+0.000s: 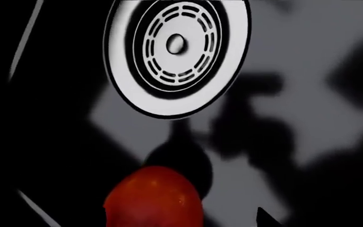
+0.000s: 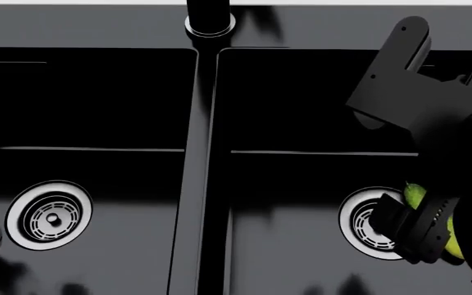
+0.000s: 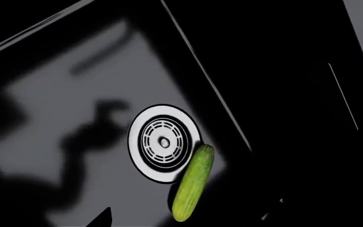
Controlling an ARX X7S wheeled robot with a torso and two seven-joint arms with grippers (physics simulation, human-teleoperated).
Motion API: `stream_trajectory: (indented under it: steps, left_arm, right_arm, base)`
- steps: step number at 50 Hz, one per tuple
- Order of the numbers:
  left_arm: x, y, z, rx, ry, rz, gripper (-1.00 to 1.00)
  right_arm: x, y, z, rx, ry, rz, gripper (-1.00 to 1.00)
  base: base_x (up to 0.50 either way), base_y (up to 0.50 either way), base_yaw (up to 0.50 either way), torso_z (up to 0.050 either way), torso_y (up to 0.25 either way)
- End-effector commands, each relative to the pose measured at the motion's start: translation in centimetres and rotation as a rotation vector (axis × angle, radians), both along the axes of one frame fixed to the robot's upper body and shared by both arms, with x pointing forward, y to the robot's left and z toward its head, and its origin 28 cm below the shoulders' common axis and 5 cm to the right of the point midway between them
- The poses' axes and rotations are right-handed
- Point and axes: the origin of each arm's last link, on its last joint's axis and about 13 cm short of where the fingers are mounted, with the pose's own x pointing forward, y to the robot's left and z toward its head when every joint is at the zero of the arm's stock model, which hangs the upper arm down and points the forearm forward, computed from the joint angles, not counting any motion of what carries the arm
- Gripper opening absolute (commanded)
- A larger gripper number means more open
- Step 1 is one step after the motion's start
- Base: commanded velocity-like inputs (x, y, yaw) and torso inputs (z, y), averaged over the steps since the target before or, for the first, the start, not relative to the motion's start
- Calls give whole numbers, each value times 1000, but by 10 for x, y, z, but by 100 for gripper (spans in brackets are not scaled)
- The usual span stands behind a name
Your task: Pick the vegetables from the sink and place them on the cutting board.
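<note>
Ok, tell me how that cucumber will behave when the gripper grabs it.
The cucumber looks stiff, so it probably won't droop. Its rounded body on the glossy sink floor, partly over the steel drain, could roll or skid if nudged sideways. Gripping across its middle seems safest.

A pale strip (image 2: 236,2), perhaps countertop, lines the far edge.

The black double-basin sink (image 2: 203,153) fills the view; the right gripper (image 2: 408,230) hangs over the cucumber (image 2: 416,195) beside the right drain (image 2: 359,222).
</note>
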Motion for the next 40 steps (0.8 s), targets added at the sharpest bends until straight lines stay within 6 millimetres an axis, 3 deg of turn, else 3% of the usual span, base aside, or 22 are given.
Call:
stream_trajectory:
  steps: [1, 25, 33, 34, 40]
  left_arm:
    - [3, 0, -13, 17, 37, 0, 100]
    - [9, 4, -21, 69, 35, 32, 100]
    - [16, 8, -33, 198, 41, 68, 100]
    - [19, 8, -35, 217, 26, 86, -100]
    - [21, 7, -43, 256, 31, 55, -100]
  right_arm:
    - [0, 0, -1, 2, 2, -1, 100]
    - [-1, 1, -5, 9, -1, 10, 100]
    - [-2, 1, -3, 10, -11, 12, 100]
    - [-2, 1, -4, 11, -11, 13, 100]
    - [-2, 1, -4, 7, -13, 19, 100]
  base:
    - [0, 0, 0, 0, 0]
    - [0, 0, 0, 0, 0]
    - [0, 0, 0, 0, 0]
    - [0, 0, 0, 0, 0]
    - [0, 0, 0, 0, -9]
